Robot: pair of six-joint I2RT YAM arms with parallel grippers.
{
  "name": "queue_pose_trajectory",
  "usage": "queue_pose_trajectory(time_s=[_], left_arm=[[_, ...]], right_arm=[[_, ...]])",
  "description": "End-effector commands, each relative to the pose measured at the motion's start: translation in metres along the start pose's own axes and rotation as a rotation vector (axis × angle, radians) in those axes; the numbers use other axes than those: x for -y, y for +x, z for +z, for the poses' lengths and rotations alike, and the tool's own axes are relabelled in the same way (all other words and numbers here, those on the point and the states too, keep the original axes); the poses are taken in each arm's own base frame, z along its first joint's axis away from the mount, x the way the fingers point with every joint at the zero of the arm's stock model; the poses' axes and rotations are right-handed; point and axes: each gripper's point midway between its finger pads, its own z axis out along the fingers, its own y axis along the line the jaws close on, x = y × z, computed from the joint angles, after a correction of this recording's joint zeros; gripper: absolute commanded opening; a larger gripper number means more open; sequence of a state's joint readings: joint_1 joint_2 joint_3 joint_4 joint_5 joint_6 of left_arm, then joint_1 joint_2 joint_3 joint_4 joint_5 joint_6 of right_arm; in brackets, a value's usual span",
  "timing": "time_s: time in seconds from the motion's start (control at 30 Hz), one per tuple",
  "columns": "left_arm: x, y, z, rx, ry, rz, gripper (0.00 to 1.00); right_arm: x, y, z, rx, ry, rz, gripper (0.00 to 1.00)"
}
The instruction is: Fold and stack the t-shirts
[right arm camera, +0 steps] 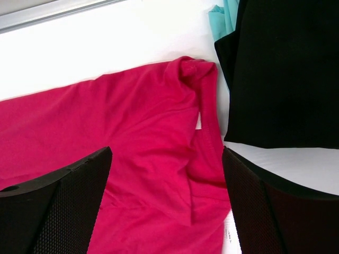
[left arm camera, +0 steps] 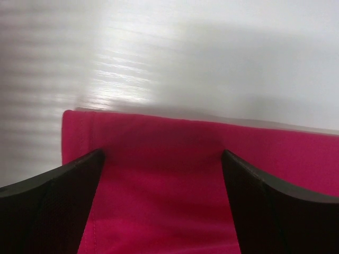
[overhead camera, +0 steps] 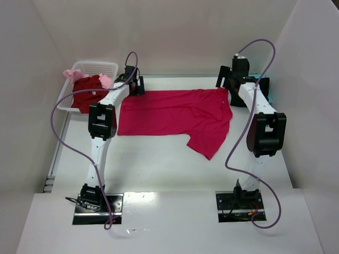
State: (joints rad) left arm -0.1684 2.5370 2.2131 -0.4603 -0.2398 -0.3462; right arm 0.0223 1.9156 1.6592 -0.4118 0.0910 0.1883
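Observation:
A crimson-pink t-shirt (overhead camera: 169,112) lies spread flat across the far half of the table, one sleeve trailing toward the near right. My left gripper (overhead camera: 136,87) is open just above its far left corner; the left wrist view shows the hem corner (left arm camera: 159,201) just left of my spread left gripper's fingertips. My right gripper (overhead camera: 226,84) is open over the far right corner. The right wrist view shows my right gripper (right arm camera: 167,152) straddling rumpled cloth (right arm camera: 132,116) near a small white tag (right arm camera: 198,120). A black t-shirt (right arm camera: 286,69) on a teal one (right arm camera: 222,18) lies just right of it.
A white lattice basket (overhead camera: 95,64) stands at the far left and holds a dark red t-shirt (overhead camera: 87,92) and a pale pink one (overhead camera: 71,73). White walls close in the table at the back and both sides. The arm bases sit at the near edge.

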Motion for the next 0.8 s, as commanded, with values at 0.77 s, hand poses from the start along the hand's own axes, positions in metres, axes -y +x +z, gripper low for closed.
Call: queue_pose_trajectory(time_s=[0.77], left_arm=[[0.033, -0.072, -0.159, 0.163, 0.193, 0.043, 0.99]], right_arm=[[0.015, 0.006, -0.062, 0.074, -0.035, 0.075, 1.00]])
